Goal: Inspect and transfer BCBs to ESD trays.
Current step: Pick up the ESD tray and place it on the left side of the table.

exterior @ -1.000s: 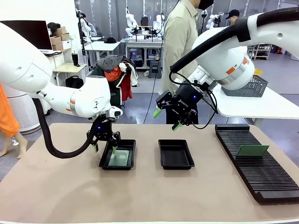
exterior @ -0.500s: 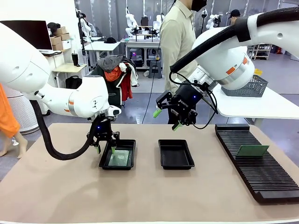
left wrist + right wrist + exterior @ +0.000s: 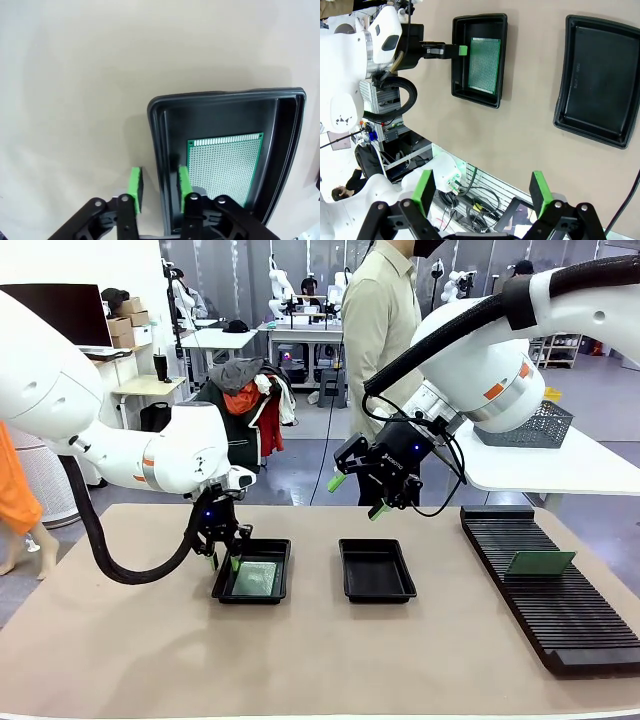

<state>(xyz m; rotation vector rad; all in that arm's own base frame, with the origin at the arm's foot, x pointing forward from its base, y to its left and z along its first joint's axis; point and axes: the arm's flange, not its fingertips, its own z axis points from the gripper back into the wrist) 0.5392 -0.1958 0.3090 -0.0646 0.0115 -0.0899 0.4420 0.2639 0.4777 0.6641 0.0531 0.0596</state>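
— Where's the BCB [image 3: 225, 167]?
— Flat in the ESD tray [image 3: 160, 130], just right of my left claw [image 3: 159, 187]. That claw points straight down, part-open and empty, one pad either side of the tray wall. I want to close the pads and grip it.
— The right claw [image 3: 358, 496]?
— Spread wide, empty, tilted, hanging above the empty tray [image 3: 377, 570]. A second board [image 3: 540, 562] stands in the rack [image 3: 560, 630] to its right.

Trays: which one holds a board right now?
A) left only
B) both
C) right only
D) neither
A: one green board lies flat on the floor of the left tray, while the right tray shows nothing but its bare black floor.
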